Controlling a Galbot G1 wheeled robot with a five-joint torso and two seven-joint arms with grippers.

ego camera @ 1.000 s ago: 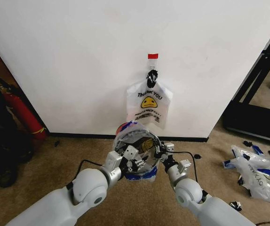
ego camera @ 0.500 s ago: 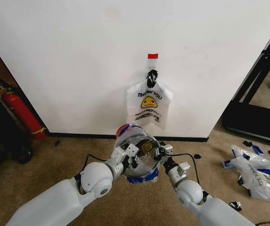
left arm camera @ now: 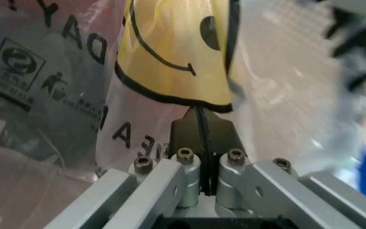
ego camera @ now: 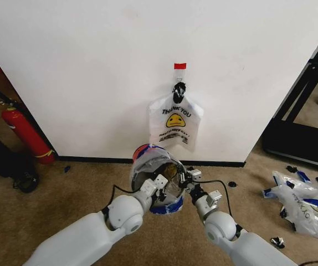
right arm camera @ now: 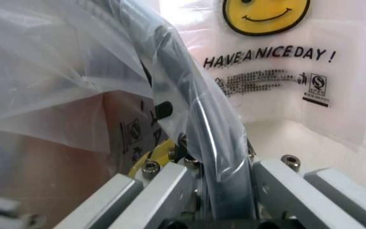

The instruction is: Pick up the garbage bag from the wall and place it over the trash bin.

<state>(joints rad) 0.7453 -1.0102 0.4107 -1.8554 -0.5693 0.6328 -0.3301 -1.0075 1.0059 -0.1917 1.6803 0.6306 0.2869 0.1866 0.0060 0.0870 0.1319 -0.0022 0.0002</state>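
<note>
Head view. The trash bin [ego camera: 158,180] stands on the carpet just in front of the wall [ego camera: 92,72], tilted so its mouth faces the camera. The garbage bag [ego camera: 148,160] is draped over the bin's rim, with blue print patches low on the bin's front. The left pincer [ego camera: 160,188] reaches inside the bin's mouth; the right pincer [ego camera: 188,183] sits at the rim on the right side. A second printed bag [ego camera: 175,124] hangs flat on the wall from a black hook [ego camera: 179,88], under a red tape strip [ego camera: 180,66], directly above the bin. Open carpet lies left of the bin up to a fire extinguisher [ego camera: 26,133] at the wall's left edge. To the right, loose printed bags [ego camera: 303,202] lie on the carpet, well apart from the bin, and a black frame [ego camera: 303,111] stands beyond the wall's right edge.

Left wrist view. The left pincer [left arm camera: 202,143] is clenched; its black fingertips [left arm camera: 189,136] meet on a fold of the garbage bag [left arm camera: 177,52], just below the yellow smiley print.

Right wrist view. The right pincer [right arm camera: 221,186] grasps the bin's dark rim [right arm camera: 189,109] with bag film wrapped over it. The hanging bag [right arm camera: 278,52] shows beyond.
</note>
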